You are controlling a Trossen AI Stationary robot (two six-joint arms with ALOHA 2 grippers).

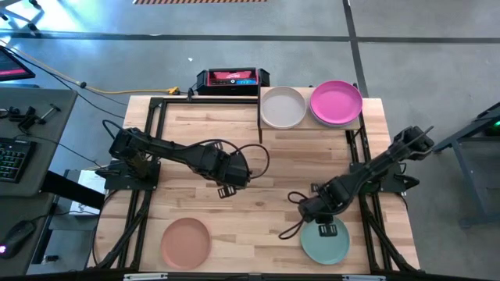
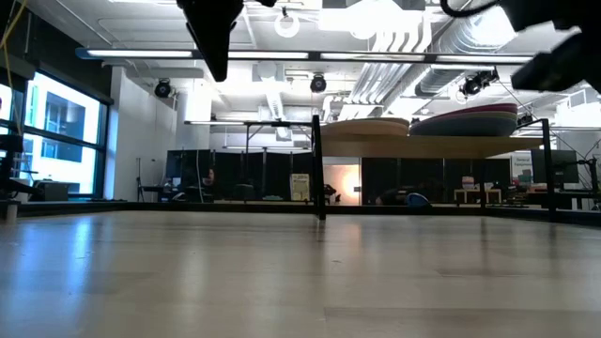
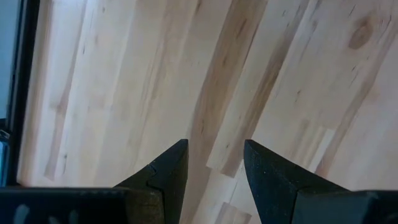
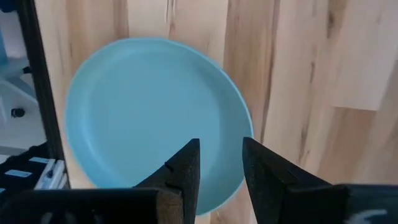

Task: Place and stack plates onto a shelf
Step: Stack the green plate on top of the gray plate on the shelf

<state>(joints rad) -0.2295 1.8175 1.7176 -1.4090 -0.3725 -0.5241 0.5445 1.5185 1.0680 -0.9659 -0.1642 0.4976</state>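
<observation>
**Teal plate beneath my right jaws, three plates on the shelf**

Teal plate (image 4: 152,118) lies flat on the wooden table (image 1: 266,148), directly under my right gripper (image 4: 221,171). My right jaws stand a little apart with nothing between them; their tips hang over the plate's rim on the side nearest the bare wood, and I cannot tell whether they touch it. From above, the same gripper (image 1: 326,225) sits over the plate's edge (image 1: 325,243) close to the table's near right corner.

My left gripper (image 3: 214,168) hovers over bare boards near the table's middle, jaws likewise a little apart and empty. No plate lies beneath or between them. From above, this gripper (image 1: 226,189) is well apart from every plate.

Peach plate (image 1: 186,241) rests on the table at the near left, well away from my left jaws.

On the shelf (image 1: 269,126) at the far edge, a cream plate (image 1: 283,107) and a magenta plate (image 1: 336,102) stacked on a pale grey one lie side by side, just touching, far beyond both sets of jaws.
</observation>
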